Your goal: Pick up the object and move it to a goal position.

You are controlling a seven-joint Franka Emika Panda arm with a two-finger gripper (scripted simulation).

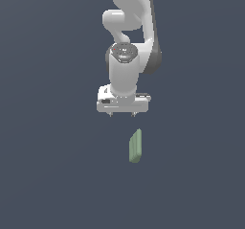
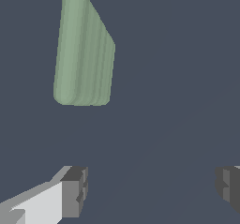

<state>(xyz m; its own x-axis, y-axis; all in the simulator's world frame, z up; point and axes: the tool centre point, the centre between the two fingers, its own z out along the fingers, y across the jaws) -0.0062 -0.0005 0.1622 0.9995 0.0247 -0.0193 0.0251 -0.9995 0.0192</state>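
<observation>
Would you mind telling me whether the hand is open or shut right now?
Open. In the wrist view the two fingers stand far apart with nothing between them; the block lies beyond them, ungrasped.

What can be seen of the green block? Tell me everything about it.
The green block is a small, pale sage-green piece, elongated, thin and flat with rounded edges; its surface looks matte with faint lengthwise ridging in the wrist view. It lies on the dark floor, long axis pointing roughly away from the open claw, which hangs apart from it. Nothing touches it.
</observation>
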